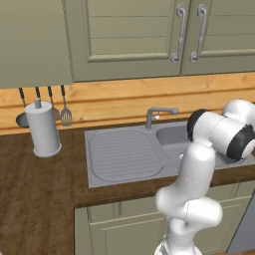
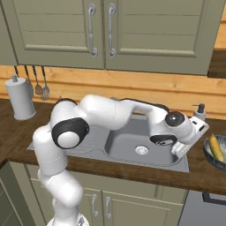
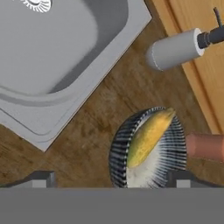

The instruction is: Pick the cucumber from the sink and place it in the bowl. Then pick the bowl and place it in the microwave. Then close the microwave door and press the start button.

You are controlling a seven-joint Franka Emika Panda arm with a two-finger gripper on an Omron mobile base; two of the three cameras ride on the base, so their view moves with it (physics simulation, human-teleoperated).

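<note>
hovering with jaws spread wide and empty, the gripper (image 3: pixel 112 177) sits just above the bowl (image 3: pixel 148 148) at lower right of the hand view, on the bench right of the sink (image 3: pixel 65 57). the cucumber (image 3: pixel 149 136) lies in the bowl, long axis diagonal, lower left to upper right.

cucumber (image 3: pixel 150 137) in bowl (image 3: pixel 120 151), on counter (image 3: pixel 87 140) beside sink (image 3: pixel 65 57)
</note>
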